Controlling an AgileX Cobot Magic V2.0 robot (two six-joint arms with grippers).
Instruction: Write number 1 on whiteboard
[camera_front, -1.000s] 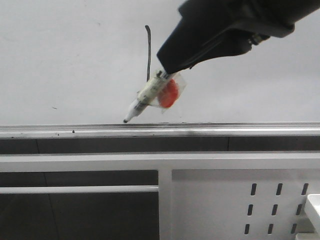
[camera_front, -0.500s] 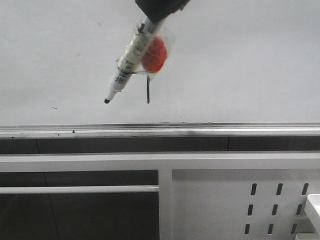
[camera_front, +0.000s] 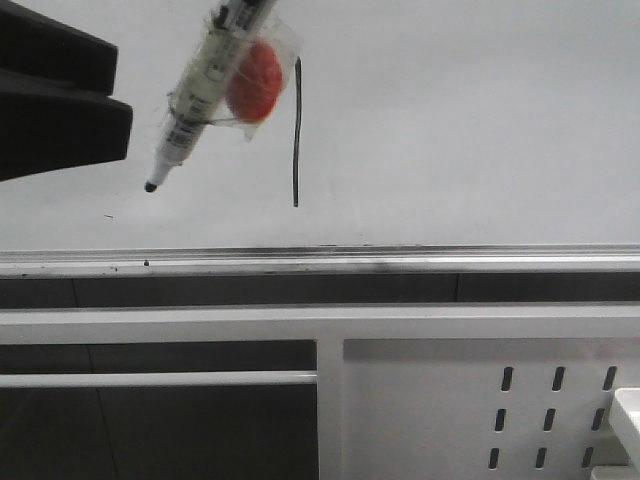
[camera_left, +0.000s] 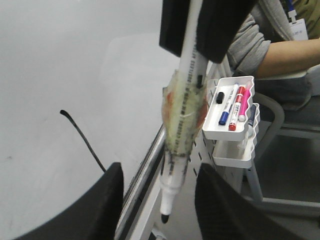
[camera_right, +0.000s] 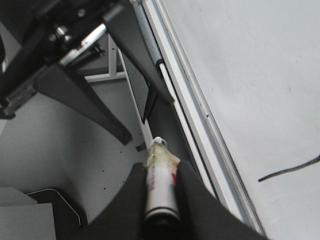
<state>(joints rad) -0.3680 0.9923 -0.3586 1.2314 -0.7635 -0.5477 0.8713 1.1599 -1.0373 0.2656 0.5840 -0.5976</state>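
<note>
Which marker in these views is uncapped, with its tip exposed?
The taped marker shut in the right hand, its dark tip bare. The blue marker, red marker and pink marker in the white holder are capped.

Glossy white whiteboard (camera_front: 480, 120), thin dark number 1 (camera_front: 297, 130), white black-tipped marker (camera_front: 195, 95)

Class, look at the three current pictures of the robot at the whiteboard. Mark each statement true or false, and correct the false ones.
1. A dark vertical stroke is drawn on the whiteboard. True.
2. The marker has its tip on the stroke. False: in the front view the tip is off to the left of it.
3. The right hand is shut on the marker. True.
4. The white tray beside the board is empty. False: it holds several pens.
5. The left hand is open. True.
</note>
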